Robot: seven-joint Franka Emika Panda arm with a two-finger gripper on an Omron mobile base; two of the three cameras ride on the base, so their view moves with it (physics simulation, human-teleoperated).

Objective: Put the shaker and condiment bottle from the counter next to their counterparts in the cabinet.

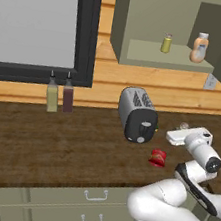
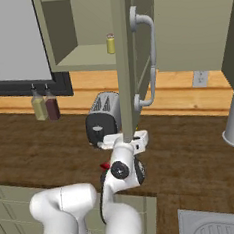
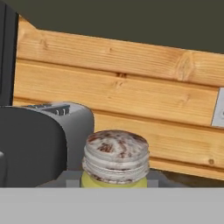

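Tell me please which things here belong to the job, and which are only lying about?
For the job:
shaker, at the shut gripper
red bottle on the counter
yellow-green shaker and peach bottle on the cabinet shelf

Lying about:
toaster
olive bottle and brown bottle
window

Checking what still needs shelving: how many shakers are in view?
2. One yellow-green shaker stands on the cabinet shelf, left of the peach bottle. The other shaker is close in front of the hand camera, right of the toaster. More may be hidden.
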